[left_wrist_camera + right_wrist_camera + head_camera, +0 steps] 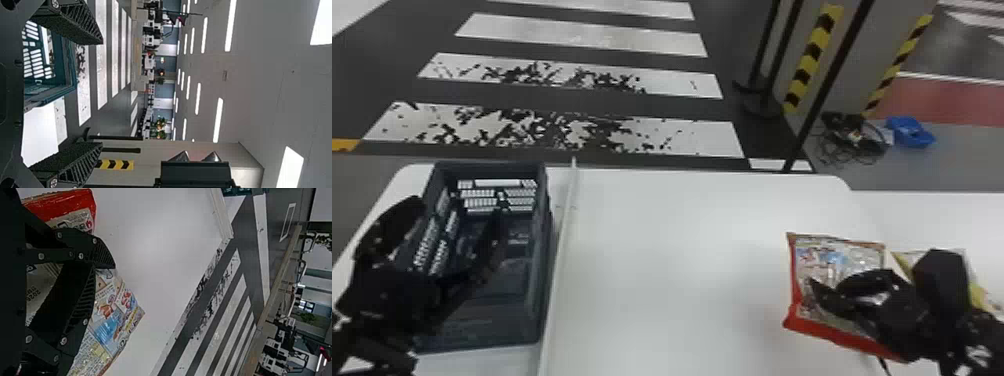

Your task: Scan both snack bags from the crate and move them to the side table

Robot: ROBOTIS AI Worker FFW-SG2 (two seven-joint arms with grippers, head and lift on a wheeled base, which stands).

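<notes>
above the tabletop (677, 260), red-edged snack bag (832, 252): still being carried, right gripper (104, 267) together, left gripper (101, 93) apart, placement due.

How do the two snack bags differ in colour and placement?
The red-edged bag has red along its side and near edge; the yellow-marked bag shows yellow patches instead. The red-edged bag lies farther left, the yellow-marked bag farther right. Both are outside the crate and partly hidden by the right arm.
</notes>
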